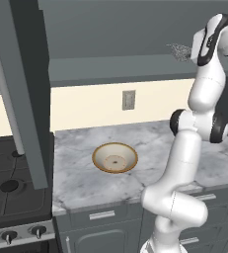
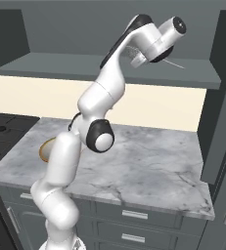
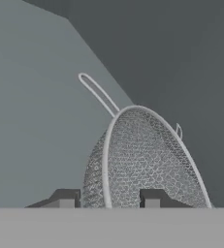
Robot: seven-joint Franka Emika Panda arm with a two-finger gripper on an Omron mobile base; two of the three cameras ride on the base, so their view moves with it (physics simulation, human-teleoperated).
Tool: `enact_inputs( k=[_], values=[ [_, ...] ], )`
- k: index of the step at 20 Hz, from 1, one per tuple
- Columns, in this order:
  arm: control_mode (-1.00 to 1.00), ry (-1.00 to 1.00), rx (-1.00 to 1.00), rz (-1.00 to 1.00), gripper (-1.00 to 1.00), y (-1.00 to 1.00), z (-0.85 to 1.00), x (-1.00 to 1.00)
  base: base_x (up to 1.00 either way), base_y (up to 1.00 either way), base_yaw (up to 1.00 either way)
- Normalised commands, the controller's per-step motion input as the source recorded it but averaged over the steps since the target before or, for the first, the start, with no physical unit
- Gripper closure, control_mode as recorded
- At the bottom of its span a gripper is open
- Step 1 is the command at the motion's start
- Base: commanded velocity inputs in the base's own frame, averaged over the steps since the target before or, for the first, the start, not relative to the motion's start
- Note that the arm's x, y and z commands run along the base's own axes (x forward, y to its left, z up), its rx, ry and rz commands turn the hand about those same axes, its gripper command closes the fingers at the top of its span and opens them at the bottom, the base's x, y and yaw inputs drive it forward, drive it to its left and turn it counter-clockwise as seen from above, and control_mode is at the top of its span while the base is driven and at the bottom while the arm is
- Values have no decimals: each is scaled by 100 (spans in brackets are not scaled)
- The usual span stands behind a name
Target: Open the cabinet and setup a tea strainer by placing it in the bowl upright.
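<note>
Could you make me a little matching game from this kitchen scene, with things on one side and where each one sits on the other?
Things:
1. bowl
2. tea strainer
3. wall socket
4. stove knobs

Places:
A. on the cream wall above the counter
B. on the shelf of the open cabinet, between the gripper fingertips
C. on the marble counter
D. on the front of the cooker, left of the counter

Right pairs: 1-C, 2-B, 3-A, 4-D
</note>
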Motion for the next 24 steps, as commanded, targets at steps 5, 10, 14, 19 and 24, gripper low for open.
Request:
enact_inputs(
  k=[5, 10, 14, 19, 24],
  values=[
    [-100, 0, 0, 1, 100, 24, -3, 0, 0, 0, 0],
    [-100, -7, 0, 0, 100, 14, 0, -6, 0, 0, 0],
    [-100, -23, 4, 0, 100, 17, 0, -7, 0, 0, 0],
    [-100, -23, 16, 0, 100, 2, -4, 0, 0, 0, 0],
    [-100, -28, 18, 0, 100, 1, -2, -1, 0, 0, 0]
  ],
)
